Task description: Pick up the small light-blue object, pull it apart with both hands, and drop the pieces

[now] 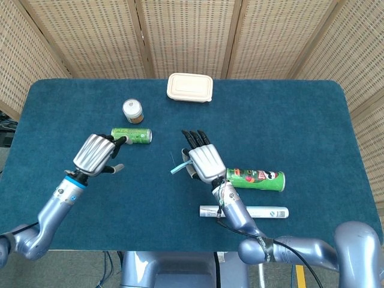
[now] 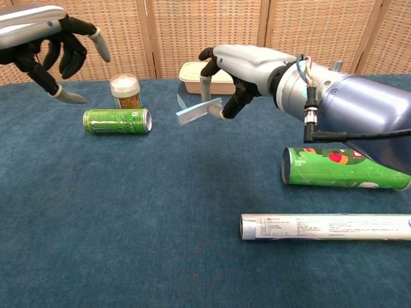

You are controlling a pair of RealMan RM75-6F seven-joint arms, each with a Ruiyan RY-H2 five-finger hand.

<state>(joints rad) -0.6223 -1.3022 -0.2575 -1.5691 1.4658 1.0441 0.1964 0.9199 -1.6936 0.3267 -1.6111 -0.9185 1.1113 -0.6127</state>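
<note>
The small light-blue object [image 2: 198, 111] is a thin flat strip, held up in the air over the table's middle. My right hand [image 2: 236, 70] pinches its right end between thumb and fingers; in the head view the strip [image 1: 177, 167] sticks out to the left of that hand [image 1: 204, 163]. My left hand [image 2: 52, 48] hovers at the upper left, fingers curled loosely apart around nothing, well to the left of the strip. In the head view the left hand [image 1: 96, 154] hangs above the table near the green can.
A green drink can [image 2: 117, 120] lies on its side beside a small jar [image 2: 125, 92]. A beige lidded box [image 2: 211, 77] stands at the back. A green chip tube [image 2: 343, 168] and a white tube [image 2: 324, 226] lie at the right on the blue cloth [image 2: 128, 224].
</note>
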